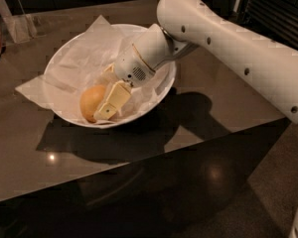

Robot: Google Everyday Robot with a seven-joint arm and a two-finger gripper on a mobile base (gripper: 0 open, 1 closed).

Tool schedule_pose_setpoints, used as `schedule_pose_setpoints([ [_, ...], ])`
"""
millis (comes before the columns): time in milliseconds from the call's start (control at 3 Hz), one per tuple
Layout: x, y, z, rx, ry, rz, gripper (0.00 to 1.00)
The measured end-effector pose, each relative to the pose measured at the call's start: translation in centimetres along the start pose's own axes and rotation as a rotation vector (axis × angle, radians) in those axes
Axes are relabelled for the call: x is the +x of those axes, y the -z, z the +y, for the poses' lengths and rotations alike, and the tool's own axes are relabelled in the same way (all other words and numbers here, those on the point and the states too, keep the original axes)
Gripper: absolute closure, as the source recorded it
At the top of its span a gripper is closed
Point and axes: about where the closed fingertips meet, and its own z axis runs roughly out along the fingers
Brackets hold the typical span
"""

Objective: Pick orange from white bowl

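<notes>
Camera view: orange [91, 102], judged firm, light and liable to roll, is best gripped across its middle. Gripper [109, 104] is lowered just beside it in the white bowl [120, 124]; it is open.
</notes>
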Motion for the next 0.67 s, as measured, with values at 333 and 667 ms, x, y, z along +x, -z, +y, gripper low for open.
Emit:
schedule_pose_setpoints([
  [333,-0.99,-0.24,-0.81,-0.002,0.023,0.002,0.22],
  [667,-1.58,-0.45,-1.08,0.011,0.043,0.016,0.41],
])
